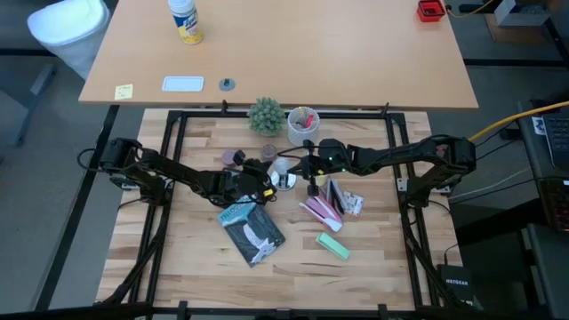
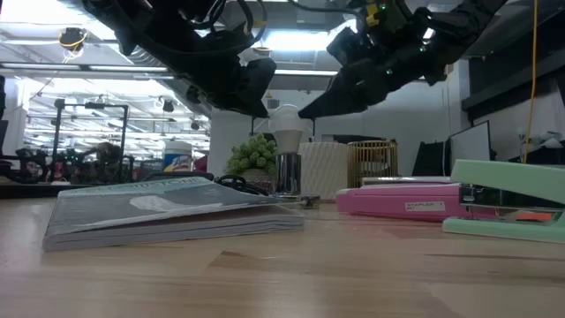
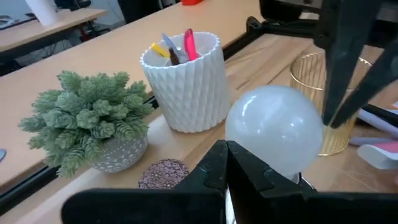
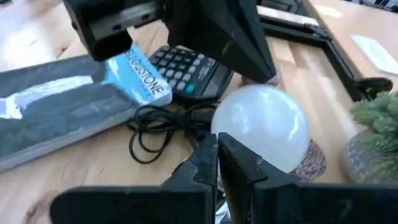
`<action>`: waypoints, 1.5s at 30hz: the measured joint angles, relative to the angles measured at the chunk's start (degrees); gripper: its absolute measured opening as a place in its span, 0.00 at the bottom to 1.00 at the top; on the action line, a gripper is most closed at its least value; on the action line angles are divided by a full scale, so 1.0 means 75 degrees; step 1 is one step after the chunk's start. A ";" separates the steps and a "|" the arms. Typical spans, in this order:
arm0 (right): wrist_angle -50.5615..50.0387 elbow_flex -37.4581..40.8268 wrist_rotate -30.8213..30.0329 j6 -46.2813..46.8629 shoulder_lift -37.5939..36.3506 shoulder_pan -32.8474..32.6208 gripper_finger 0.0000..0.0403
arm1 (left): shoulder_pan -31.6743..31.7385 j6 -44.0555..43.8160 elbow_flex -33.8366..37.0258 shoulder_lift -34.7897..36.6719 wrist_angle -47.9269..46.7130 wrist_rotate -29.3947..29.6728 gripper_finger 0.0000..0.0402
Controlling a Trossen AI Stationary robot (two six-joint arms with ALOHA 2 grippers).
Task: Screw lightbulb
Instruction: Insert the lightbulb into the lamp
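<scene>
While the lightbulb [image 3: 273,132] is standing upright, I am flanking it — left pincer [image 3: 227,163] and right pincer [image 4: 217,155] both pressed together.

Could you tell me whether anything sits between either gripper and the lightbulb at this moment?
Nothing visible does. The lightbulb stands upright on a shiny socket, with the left gripper and the right gripper close against its globe from opposite sides, fingers together. The black cord lies on the table beside it.

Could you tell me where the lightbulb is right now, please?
In the high view the lightbulb sits near the table's middle, between the left pincer and right pincer, just in front of the white pen cup.
</scene>
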State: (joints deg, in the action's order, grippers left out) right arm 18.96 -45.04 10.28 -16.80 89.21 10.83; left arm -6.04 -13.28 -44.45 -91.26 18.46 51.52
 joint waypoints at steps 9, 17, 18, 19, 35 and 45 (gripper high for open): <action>0.0104 -0.0009 -0.0019 0.0000 -0.0047 0.0003 0.05 | -0.0239 0.0236 -0.0003 0.0003 0.0082 0.0559 0.00; -0.0212 -0.0026 -0.0022 -0.0001 -0.0501 0.0003 0.05 | -0.0263 0.0234 -0.0003 0.0003 0.0076 0.0563 0.00; -0.0212 -0.0026 -0.0029 -0.0005 -0.0555 0.0003 0.05 | -0.0292 0.0234 -0.0003 0.0003 0.0076 0.0563 0.00; -0.0199 -0.0029 -0.0074 -0.0018 -0.0606 0.0003 0.05 | -0.0313 0.0234 -0.0003 0.0003 0.0078 0.0563 0.00; 0.0696 -0.0044 -0.1380 -0.0423 0.0047 0.0168 0.05 | -0.0658 -0.0011 -0.0003 0.0006 0.0319 -0.1263 0.00; 0.0658 -0.0044 -0.1417 -0.0414 0.0198 0.0260 0.05 | -0.0278 -0.0220 -0.0003 0.0006 0.0250 -0.1275 0.00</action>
State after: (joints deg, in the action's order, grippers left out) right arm 23.89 -45.36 -0.35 -19.90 90.70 12.78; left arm -8.12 -14.93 -44.47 -91.22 20.33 41.95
